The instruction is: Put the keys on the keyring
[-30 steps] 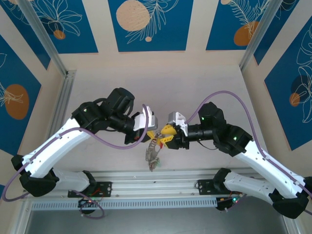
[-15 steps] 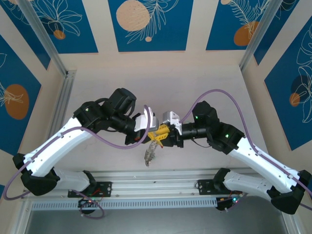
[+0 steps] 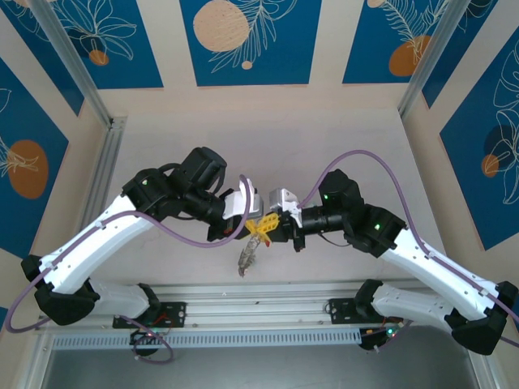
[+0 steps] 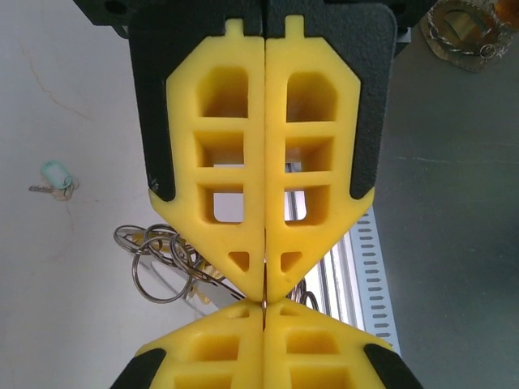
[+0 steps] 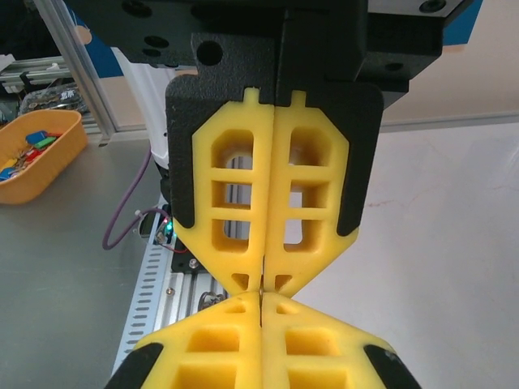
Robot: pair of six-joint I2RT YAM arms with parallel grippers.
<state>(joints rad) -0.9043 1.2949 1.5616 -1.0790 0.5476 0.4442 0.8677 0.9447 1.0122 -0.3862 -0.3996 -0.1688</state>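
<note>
Blue wall panels (image 3: 243,36) painted with orange discs and pale leaves surround a pale table (image 3: 340,138). Beside it, on a grey bench (image 5: 65,267), an orange basket (image 5: 57,158) holds coloured keys (image 5: 24,150). The left gripper (image 4: 264,288) and right gripper (image 5: 261,285) are both clenched, yellow tips meeting over the table's near middle, and I cannot tell which pinches the wire; from there the keyring (image 3: 249,258) hangs, long axis running toward the near edge and slightly left, while a teal-headed key (image 4: 53,177) lies apart on the table.
</note>
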